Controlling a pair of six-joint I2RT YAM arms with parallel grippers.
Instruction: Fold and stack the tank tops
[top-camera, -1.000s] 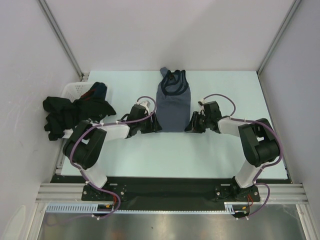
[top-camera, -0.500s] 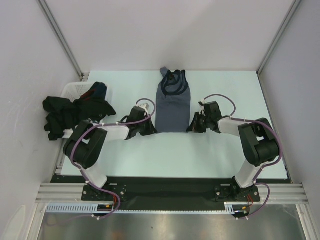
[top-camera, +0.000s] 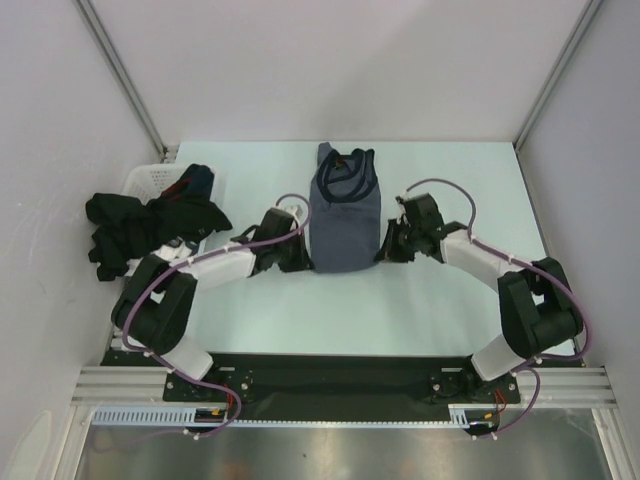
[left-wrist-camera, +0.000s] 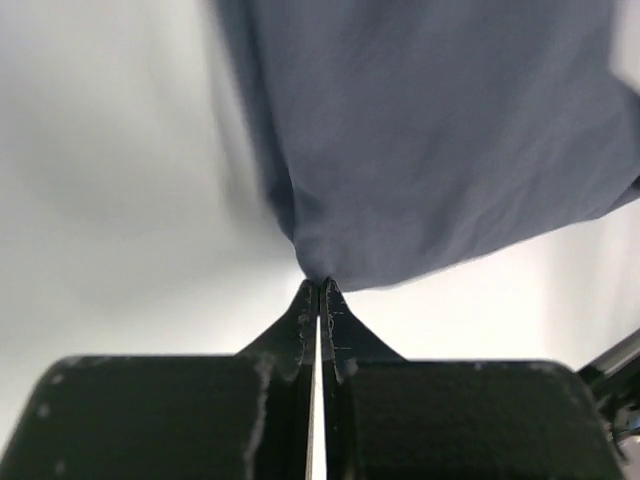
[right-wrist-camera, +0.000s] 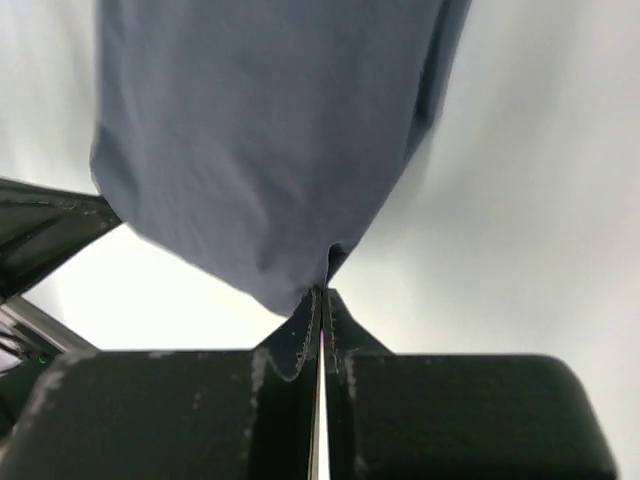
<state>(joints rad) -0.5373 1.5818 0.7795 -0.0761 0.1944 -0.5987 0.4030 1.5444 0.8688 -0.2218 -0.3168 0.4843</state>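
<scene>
Obs., single moment.

Table (top-camera: 450, 300): pale surface, both arms bolted at its near edge. We see the left arm (top-camera: 190, 275) and right arm (top-camera: 490, 265) each reaching inward toward the middle of the table.

Black tank top (top-camera: 125, 235): we note a crumpled, unfolded heap at the far left, piled in the white basket (top-camera: 148, 178) and hanging over its rim. It lies well apart from both grippers. More dark cloth sits in the basket; we cannot tell what it is.

Blue-grey tank top (top-camera: 345, 220): at table centre between the two grippers, dark-trimmed straps pointing to the far side, hem toward the arms. The body lies fairly flat in the overhead view.

Left gripper (left-wrist-camera: 320, 292): jaws fully closed, pinching the near left hem corner of the blue-grey top. In the left wrist view we see the cloth bunch to a point at the fingertips and fan out beyond them.

Right gripper (right-wrist-camera: 322, 296): likewise fully closed, clamped on the near right hem corner, the cloth gathered to a point at the tips.
</scene>
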